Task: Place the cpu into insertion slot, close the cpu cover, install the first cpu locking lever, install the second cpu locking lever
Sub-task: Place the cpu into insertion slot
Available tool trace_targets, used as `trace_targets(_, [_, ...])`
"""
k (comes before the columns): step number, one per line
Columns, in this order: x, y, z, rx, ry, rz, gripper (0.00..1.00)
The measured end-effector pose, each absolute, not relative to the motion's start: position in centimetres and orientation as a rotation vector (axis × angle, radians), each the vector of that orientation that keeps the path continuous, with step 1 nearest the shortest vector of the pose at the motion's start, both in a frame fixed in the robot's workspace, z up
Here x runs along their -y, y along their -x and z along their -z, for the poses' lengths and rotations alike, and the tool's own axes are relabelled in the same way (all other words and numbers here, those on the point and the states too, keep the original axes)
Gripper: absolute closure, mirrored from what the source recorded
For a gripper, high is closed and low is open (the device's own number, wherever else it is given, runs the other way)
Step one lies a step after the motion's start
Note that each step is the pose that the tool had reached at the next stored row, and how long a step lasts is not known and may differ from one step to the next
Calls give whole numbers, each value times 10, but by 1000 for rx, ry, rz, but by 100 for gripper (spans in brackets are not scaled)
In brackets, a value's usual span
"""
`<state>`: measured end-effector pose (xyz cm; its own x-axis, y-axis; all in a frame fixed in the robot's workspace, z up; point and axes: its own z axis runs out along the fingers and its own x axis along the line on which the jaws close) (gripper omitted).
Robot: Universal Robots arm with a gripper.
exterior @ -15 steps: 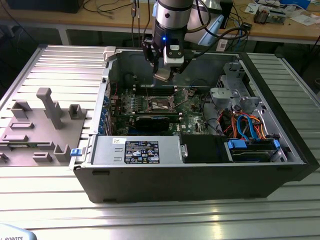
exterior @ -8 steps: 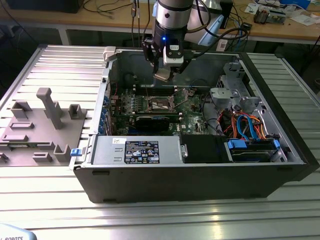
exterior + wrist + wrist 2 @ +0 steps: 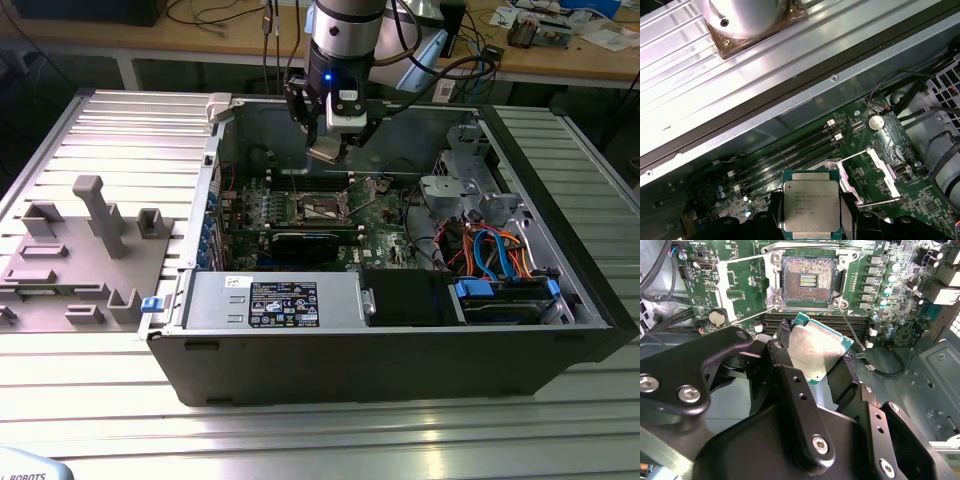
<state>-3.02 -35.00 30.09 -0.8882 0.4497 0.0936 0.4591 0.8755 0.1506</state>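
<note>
The cpu (image 3: 325,153), a flat square chip with a dull silver top, hangs above the open computer case, and my gripper (image 3: 335,140) is shut on it. In both wrist views the black fingers (image 3: 781,356) press on two opposite edges of the cpu (image 3: 815,347) (image 3: 811,205). The insertion slot (image 3: 808,280) lies uncovered on the green board, a short way ahead of the chip, and holds no chip (image 3: 322,207). The cpu cover (image 3: 746,286) (image 3: 875,175) is folded back open beside the slot. A thin wire locking lever (image 3: 846,322) stands loose by the slot's corner.
Long memory slots (image 3: 790,160) run beside the socket. A black expansion card (image 3: 300,243) and a grey power supply (image 3: 275,300) sit in front of the board. Blue cables and a drive bay (image 3: 500,265) are at the exterior view's right, and a grey fixture block (image 3: 80,250) at its left.
</note>
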Motion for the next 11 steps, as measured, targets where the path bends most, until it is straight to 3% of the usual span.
trace_targets(11, [350,30,-301,2986,735,261,46])
